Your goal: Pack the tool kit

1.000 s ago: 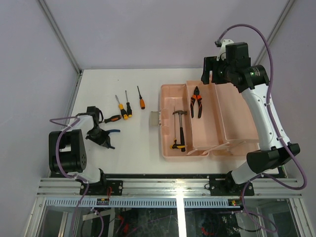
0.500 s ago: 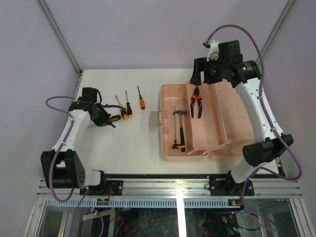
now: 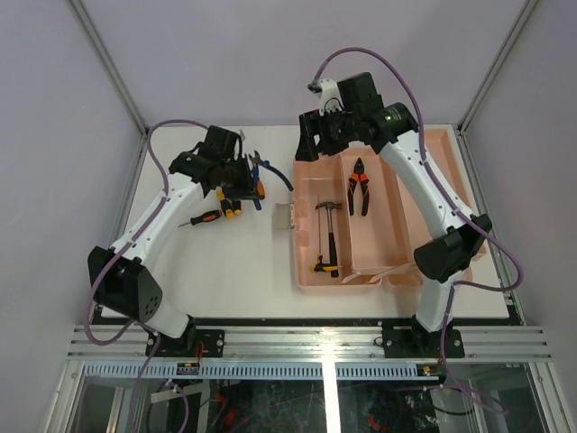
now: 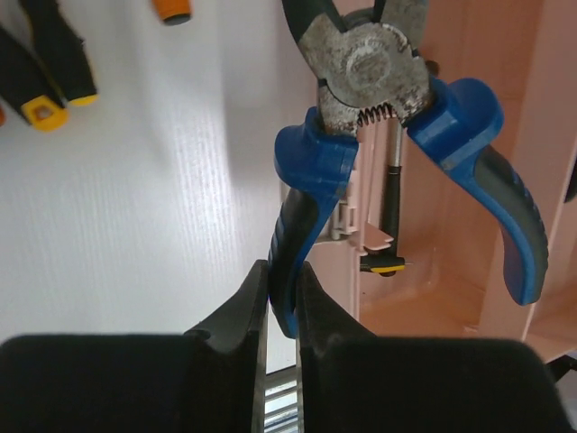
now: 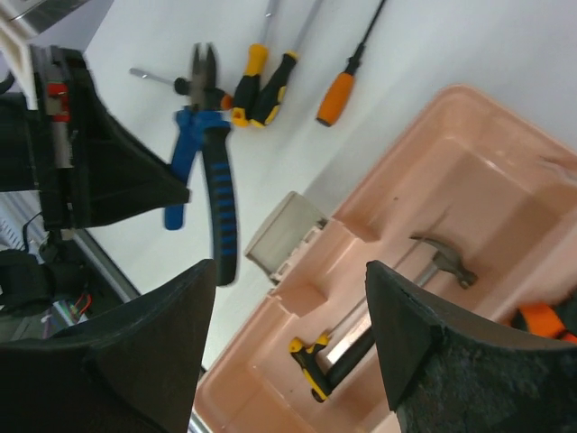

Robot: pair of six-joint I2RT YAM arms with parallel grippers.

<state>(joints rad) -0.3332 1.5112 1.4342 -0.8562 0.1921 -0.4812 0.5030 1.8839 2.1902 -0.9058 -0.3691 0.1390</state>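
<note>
The toolbox lies open on the bench, with the hammer and orange pliers inside. Left of the toolbox, the left fingers clamp one handle of the blue pliers, held aloft for transfer. Over its far left corner, the right fingers stand wide, empty.

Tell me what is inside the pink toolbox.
A black hammer lies in the left compartment of the toolbox and orange pliers in the middle tray. The right arm covers part of the right tray.
</note>
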